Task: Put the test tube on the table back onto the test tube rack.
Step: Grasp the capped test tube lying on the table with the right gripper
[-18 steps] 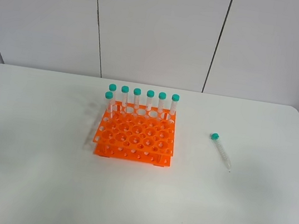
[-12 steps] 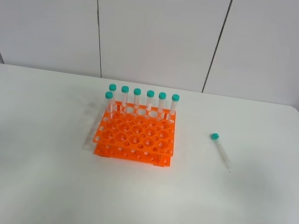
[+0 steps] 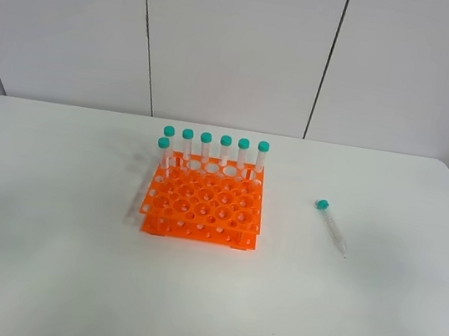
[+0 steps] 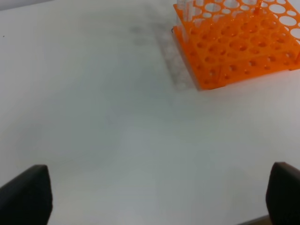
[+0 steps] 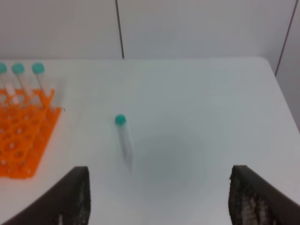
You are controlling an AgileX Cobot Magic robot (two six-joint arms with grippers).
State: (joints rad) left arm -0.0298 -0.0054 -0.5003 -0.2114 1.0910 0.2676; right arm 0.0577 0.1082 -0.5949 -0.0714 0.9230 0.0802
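Item 1. Tabletop (image 3: 42, 259): white, smooth, with rounded corners; it is carrying everything listed below.

Item 2. Rack (image 3: 205, 203): bright orange, two tiers, the top a grid of round holes. It is sitting a little left of the tabletop's middle, with most of its holes standing open.

Item 3. Standing tubes (image 3: 224, 151): seven, clear with teal caps, all sitting upright in the rack. Six are filling the far row and one is standing in the next row nearer, at the left end.

Item 4. Tube (image 3: 331, 227): clear with a teal cap and pointed tip. It is lying flat on the tabletop to the right of the rack, well apart from it. Its cap is pointing far and its tip is pointing near and slightly right. Nothing is touching it.

Item 5. Left hand (image 4: 154, 194): its two dark fingers are standing wide apart and holding nothing. It is hanging over bare tabletop, with a corner of the rack lying ahead of it.

Item 6. Right hand (image 5: 161, 197): its fingers are also standing wide apart and gripping nothing. The tube is lying ahead of the gap, clear of both fingers, with the rack's right edge off to the left.

Item 7. Wall (image 3: 235, 43): pale panels with dark seams, standing behind the far edge.
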